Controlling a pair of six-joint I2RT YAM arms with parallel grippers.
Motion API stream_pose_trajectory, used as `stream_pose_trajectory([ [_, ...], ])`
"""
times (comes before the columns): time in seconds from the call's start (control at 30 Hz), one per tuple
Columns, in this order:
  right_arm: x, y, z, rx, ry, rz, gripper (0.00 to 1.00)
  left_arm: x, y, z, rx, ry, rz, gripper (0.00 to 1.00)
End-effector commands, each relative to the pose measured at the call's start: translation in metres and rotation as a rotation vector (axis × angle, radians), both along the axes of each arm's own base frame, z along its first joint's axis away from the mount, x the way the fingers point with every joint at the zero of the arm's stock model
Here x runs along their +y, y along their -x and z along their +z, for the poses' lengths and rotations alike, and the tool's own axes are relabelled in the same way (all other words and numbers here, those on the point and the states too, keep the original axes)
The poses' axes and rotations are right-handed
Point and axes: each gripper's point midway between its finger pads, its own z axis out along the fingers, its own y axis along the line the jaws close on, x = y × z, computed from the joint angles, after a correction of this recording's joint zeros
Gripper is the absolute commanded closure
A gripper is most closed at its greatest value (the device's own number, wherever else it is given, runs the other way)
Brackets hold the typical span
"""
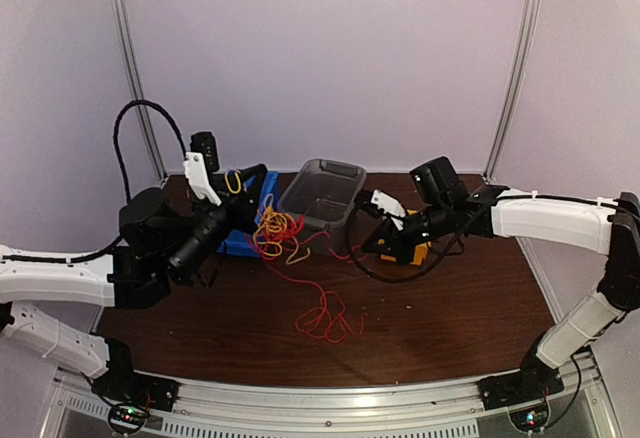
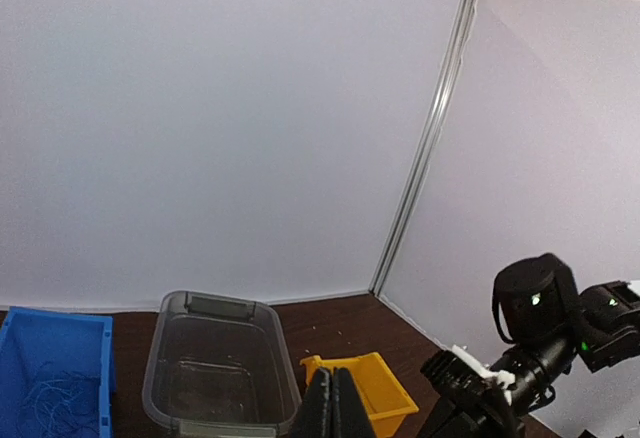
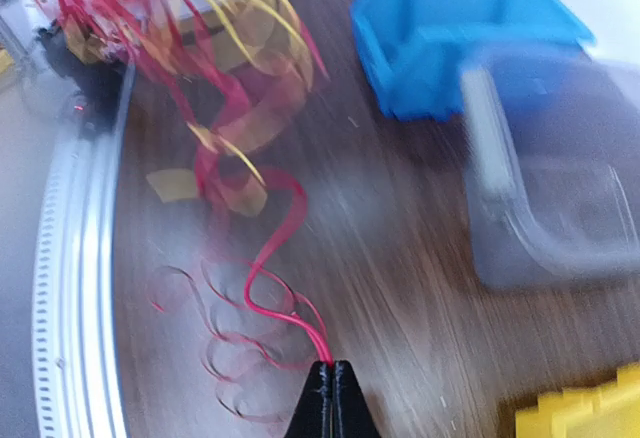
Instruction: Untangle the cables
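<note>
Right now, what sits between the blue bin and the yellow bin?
The clear grey tub stands between the blue bin and the yellow bin. The left wrist view shows all three in a row; in the top view the arms hide part of the bins.

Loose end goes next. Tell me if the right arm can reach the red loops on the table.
Probably yes: only bare table lies between the right claw and the red loops. But that claw is shut on a red strand.
</note>
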Motion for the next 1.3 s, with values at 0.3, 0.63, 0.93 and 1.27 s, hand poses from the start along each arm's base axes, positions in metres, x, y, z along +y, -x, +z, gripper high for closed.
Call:
stream_pose_trajectory([
  [0.3, -0.149, -0.055, -0.077, 0.056, 0.165, -0.307, 1.00, 0.121, 0.018, 0.091, -0.118, 0.041, 0.302, 1.00],
  [0.63, -0.280, -0.081, -0.132, 0.124, 0.367, -0.581, 1.00, 0.223, 0.043, 0.174, -0.167, 0.040, 0.573, 1.00],
  [0.93, -0.397, -0.094, -0.155, 0.177, 0.476, -0.884, 1.00, 0.280, 0.057, 0.184, -0.130, 0.049, 0.737, 1.00],
  [1.27, -0.432, -0.106, -0.154, 0.223, 0.426, -0.988, 1.00, 0.252, 0.041, 0.163, -0.105, -0.101, 0.740, 1.00],
])
